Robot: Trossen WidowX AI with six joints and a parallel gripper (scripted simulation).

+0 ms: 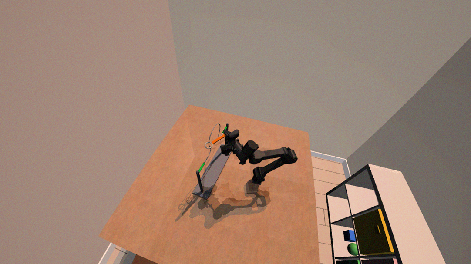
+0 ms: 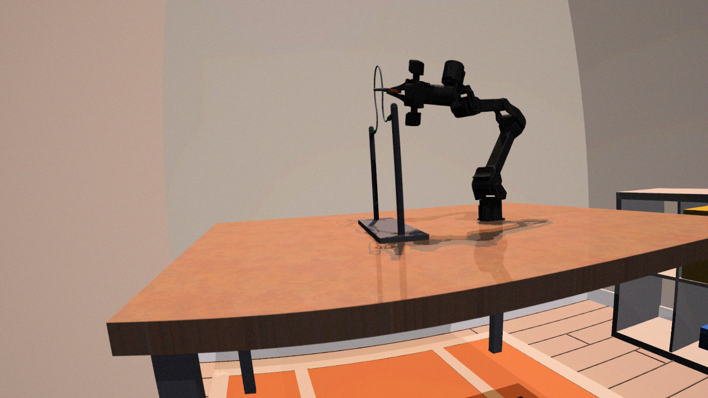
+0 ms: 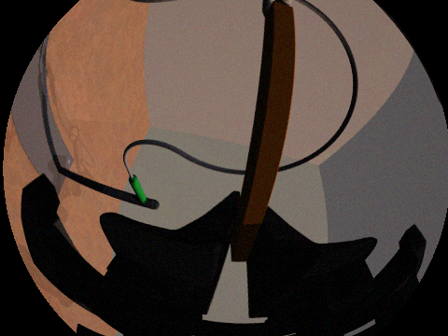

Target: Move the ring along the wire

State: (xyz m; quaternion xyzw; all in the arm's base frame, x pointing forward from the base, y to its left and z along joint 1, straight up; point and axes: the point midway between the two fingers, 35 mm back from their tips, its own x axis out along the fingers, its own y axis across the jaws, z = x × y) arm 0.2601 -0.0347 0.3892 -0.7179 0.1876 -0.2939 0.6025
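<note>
Over the tabletop [image 2: 297, 267], the black arm [image 2: 502, 143] reaches toward two upright posts [image 2: 397, 173] on a flat base [image 2: 413, 236]. Its hand [image 2: 399, 93] grips the orange handle [image 2: 393, 90], with the ring beside the tall looping wire [image 2: 375, 106], above both post tops.
</note>
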